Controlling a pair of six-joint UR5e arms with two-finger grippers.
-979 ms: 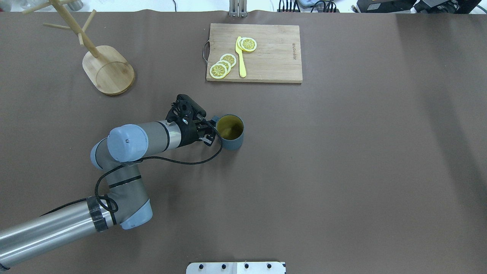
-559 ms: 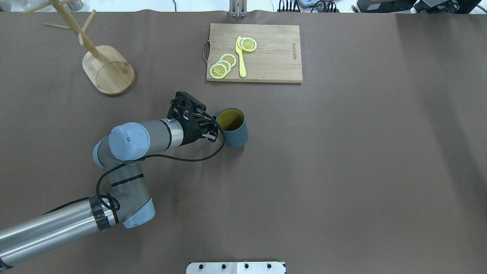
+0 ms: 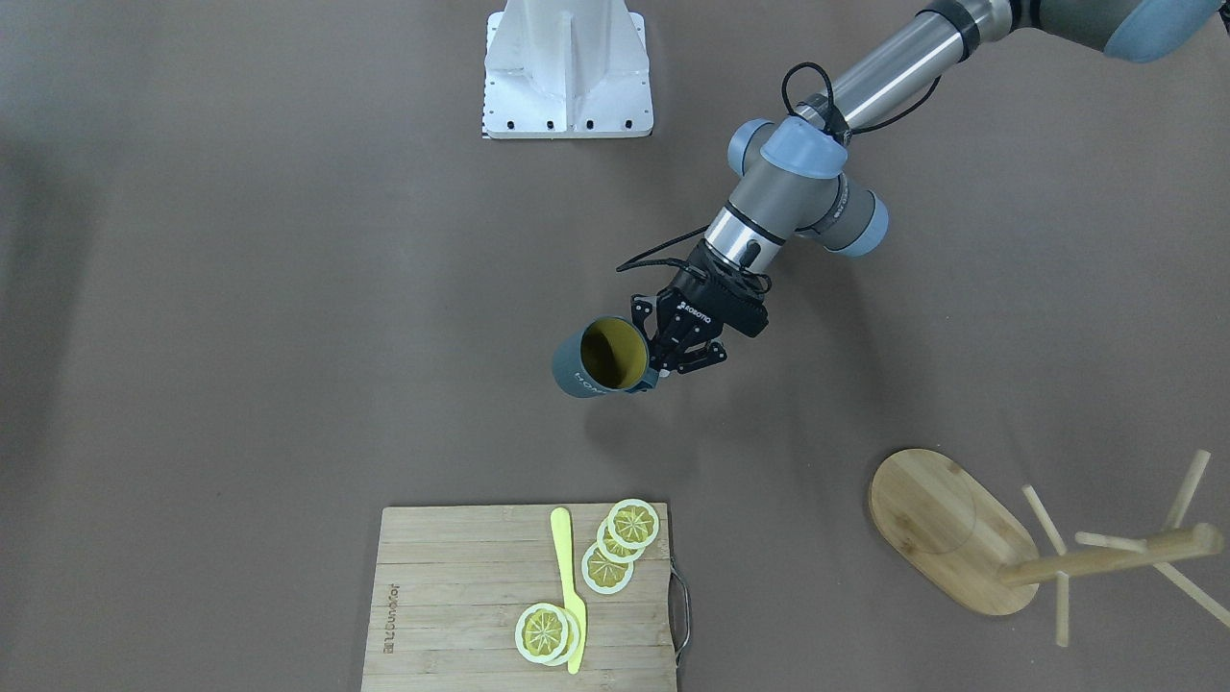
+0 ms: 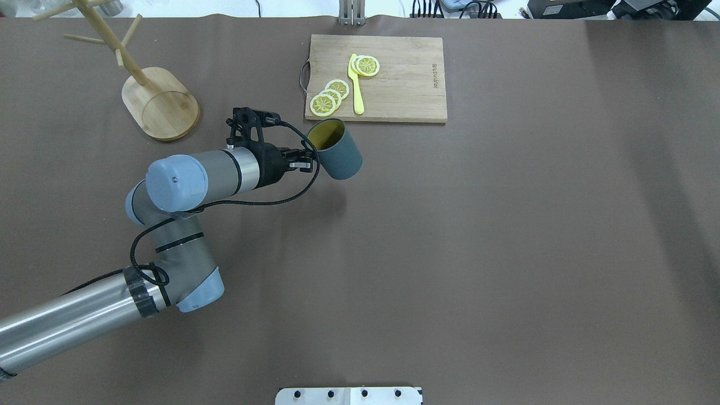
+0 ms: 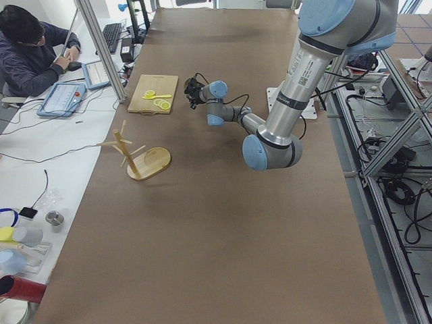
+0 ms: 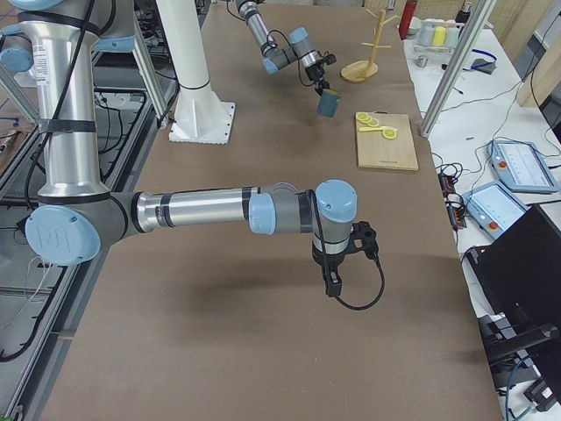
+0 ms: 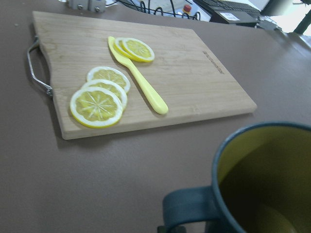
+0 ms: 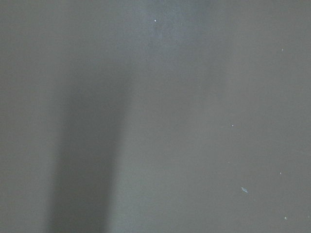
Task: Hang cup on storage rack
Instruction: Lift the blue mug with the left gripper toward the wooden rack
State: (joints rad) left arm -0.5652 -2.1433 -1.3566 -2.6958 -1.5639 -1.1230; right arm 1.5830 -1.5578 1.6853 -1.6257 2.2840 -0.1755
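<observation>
The dark teal cup [image 4: 339,155] with a yellow inside hangs tilted above the table, its mouth toward the far left. My left gripper [image 4: 306,158] is shut on its handle. In the front-facing view the cup [image 3: 596,367] and the left gripper [image 3: 665,359] show the same hold. The left wrist view shows the cup's rim and handle [image 7: 190,209] close up. The bamboo storage rack [image 4: 160,104] stands at the far left, apart from the cup, with bare pegs. My right gripper [image 6: 336,274] shows only in the exterior right view, low over the table; I cannot tell if it is open or shut.
A wooden cutting board [image 4: 402,84] with lemon slices [image 4: 329,97] and a yellow knife [image 4: 356,84] lies at the far middle, just beyond the cup. A white mount plate [image 4: 349,396] sits at the near edge. An operator [image 5: 30,50] sits beyond the table's far side.
My left gripper has lifted the cup off the table and carried it toward the far side and slightly left, near the cutting board's front edge. The cup is now more tilted.
</observation>
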